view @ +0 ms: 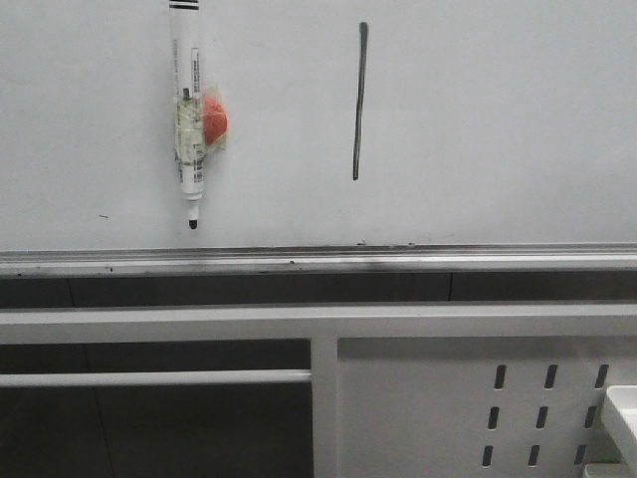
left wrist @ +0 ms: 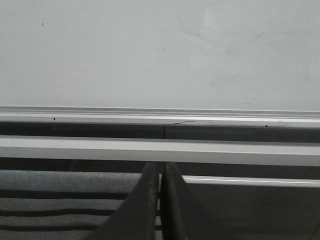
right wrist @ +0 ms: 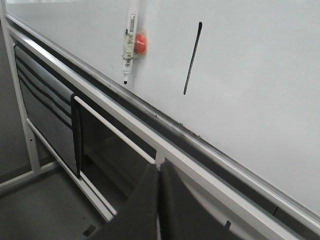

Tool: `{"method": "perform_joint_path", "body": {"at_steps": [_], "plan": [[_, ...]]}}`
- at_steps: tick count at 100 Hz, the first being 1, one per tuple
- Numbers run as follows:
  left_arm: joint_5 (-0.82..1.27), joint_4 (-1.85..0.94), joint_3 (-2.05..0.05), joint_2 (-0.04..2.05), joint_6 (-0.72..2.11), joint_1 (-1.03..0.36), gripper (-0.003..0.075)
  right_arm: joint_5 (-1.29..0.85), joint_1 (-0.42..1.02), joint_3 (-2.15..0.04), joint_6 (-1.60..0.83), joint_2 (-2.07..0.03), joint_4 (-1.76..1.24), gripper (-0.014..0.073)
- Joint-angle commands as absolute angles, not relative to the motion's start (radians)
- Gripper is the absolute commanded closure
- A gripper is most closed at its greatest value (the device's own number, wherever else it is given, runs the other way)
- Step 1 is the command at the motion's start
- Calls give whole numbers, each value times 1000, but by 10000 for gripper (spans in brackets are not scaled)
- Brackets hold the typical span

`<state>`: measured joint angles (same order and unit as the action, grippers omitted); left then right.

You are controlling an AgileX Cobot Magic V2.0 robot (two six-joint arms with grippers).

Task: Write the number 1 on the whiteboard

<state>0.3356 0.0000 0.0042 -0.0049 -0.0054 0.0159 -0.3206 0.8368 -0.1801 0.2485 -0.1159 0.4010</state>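
Note:
The whiteboard [view: 478, 119] fills the upper front view, with its silver lower rail [view: 318, 261] below. A thin dark number 1 stroke [view: 358, 100] stands nearly vertical on it, and shows in the right wrist view [right wrist: 192, 57]. A white marker [view: 189, 110] hangs tip down on the board at a red magnet [view: 214, 119], left of the stroke; it also shows in the right wrist view [right wrist: 129, 42]. My left gripper [left wrist: 160, 170] is shut and empty, low before the board [left wrist: 160, 50]. My right gripper [right wrist: 159, 167] is shut and empty, below the rail, away from the marker.
A white metal frame [view: 318, 324] runs under the rail, with a perforated white panel [view: 542, 413] at lower right and a thin white crossbar [view: 149, 378] at lower left. A dark slatted panel [right wrist: 45, 95] hangs in the frame.

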Motion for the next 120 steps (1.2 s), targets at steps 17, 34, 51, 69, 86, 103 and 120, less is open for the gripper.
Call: {"method": "perform_joint_path", "body": {"at_steps": [17,34,51,69,86,103,120], "plan": [[281,-8,39,-26,-17,10,740,-245,838,-208,249,-129,410,663],[281,-8,39,-26,-17,10,740,-245,838,-208,249,-129,410,663],[281,-8,39,-26,-17,10,740,-255,838,-208,249,-129,410,663],[281,-8,39,-26,-17,10,740,-289,838,-208,249,-129,410,663],[281,-8,39,-26,-17,10,740,-268,838,-166,247,-129,291,663],[281,-8,39,-26,-17,10,740,-40,838,-6,175,-129,80,663],[281,-8,39,-26,-17,10,740,47,809,21,-51,-129,-90,663]]}}
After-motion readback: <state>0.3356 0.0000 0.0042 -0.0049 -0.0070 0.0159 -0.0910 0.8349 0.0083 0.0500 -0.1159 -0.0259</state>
